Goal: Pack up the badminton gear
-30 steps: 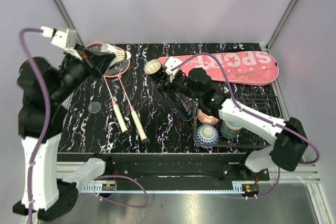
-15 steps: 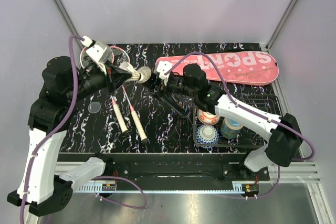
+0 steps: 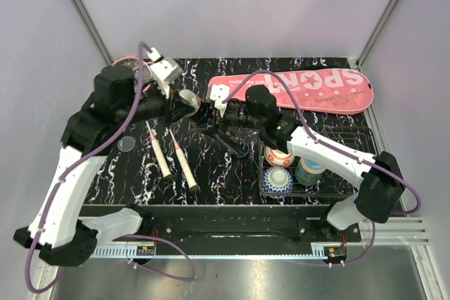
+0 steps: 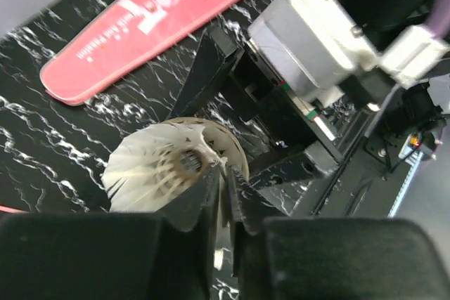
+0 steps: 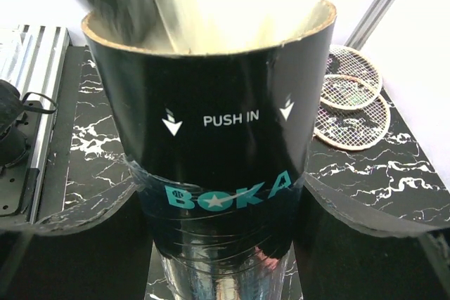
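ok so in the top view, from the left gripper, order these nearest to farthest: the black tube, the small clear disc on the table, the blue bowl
From the left gripper, which holds a shuttlecock:
1. black tube: just to its right, near mid-table.
2. small clear disc: on the left side, closer to the arm bases.
3. blue bowl: farthest, off to the right near the front edge.

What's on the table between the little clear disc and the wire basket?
In the top view, the two racket handles lie between disc and basket; past them the table is bare, and the black tube ends close by.
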